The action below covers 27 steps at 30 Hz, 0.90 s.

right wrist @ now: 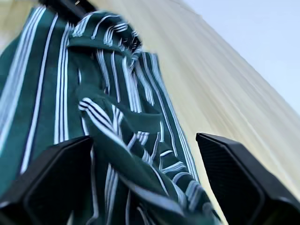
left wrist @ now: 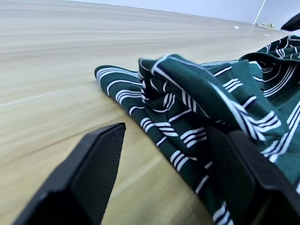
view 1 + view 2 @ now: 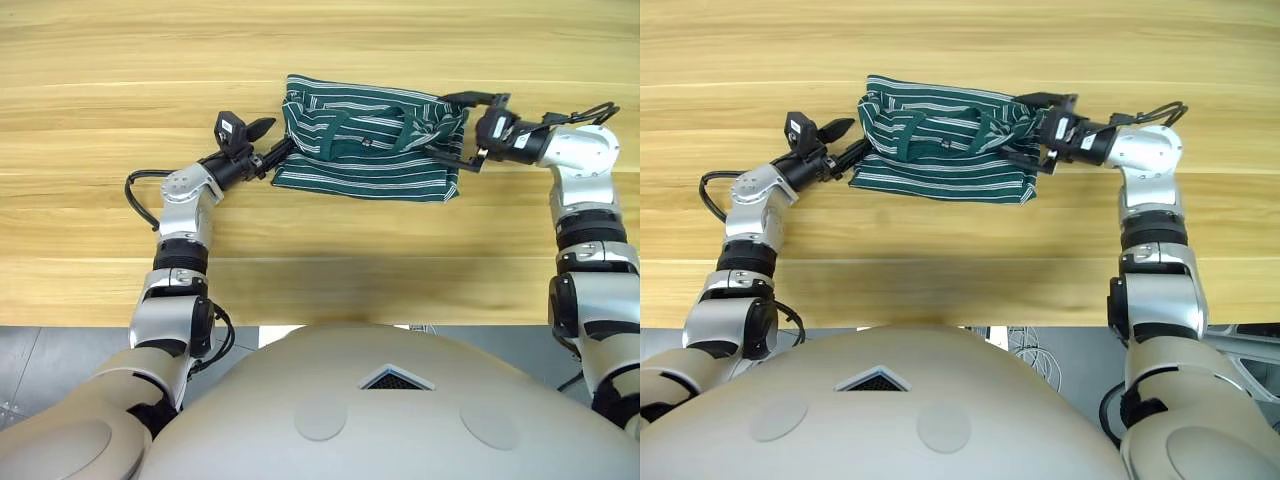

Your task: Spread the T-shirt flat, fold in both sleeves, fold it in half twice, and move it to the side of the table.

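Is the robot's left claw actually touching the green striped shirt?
Touching. In the left wrist view one finger of the left gripper presses into the T-shirt's edge; the other hangs over bare table.

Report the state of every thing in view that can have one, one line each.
T-shirt: folded into a rough rectangle, rumpled on top, lying on the table.
left end effector: open, at the T-shirt's left edge.
right end effector: open, fingers straddling the T-shirt's right edge.
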### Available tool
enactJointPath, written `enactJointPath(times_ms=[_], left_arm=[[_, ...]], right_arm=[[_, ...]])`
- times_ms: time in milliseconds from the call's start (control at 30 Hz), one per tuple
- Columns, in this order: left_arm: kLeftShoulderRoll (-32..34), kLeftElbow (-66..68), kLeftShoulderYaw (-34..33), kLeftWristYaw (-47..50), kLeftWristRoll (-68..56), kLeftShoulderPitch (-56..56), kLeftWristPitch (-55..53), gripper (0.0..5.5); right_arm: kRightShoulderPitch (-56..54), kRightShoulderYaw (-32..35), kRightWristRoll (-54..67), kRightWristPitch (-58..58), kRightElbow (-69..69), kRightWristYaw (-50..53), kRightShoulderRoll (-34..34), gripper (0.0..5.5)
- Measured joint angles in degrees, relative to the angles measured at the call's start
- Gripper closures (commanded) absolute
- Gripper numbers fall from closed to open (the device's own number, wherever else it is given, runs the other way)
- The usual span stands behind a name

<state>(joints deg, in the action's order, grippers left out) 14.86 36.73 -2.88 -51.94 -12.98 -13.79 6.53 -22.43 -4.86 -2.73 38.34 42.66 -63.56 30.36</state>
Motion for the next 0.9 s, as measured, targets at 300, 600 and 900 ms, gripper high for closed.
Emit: enactJointPath(times_ms=[300, 600, 900], left_arm=[[0.12, -4.05, 0.90, 1.23, -0.43, 2.66, -1.24, 2.48], [0.09, -6.27, 4.23, 3.52, 2.13, 4.52, 2.43, 2.48], [0.20, -7.64, 6.78, 5.56, 2.64, 6.32, 5.56, 2.48]], right_arm=[[0.35, -7.06, -16.29, 1.66, -6.01, 17.07, 1.95, 1.41], [0.31, -8.24, -7.71, -6.26, -14.67, 10.88, 2.22, 1.41], [-1.06, -10.27, -9.28, -11.22, -11.47, 11.66, 3.25, 1.41]])
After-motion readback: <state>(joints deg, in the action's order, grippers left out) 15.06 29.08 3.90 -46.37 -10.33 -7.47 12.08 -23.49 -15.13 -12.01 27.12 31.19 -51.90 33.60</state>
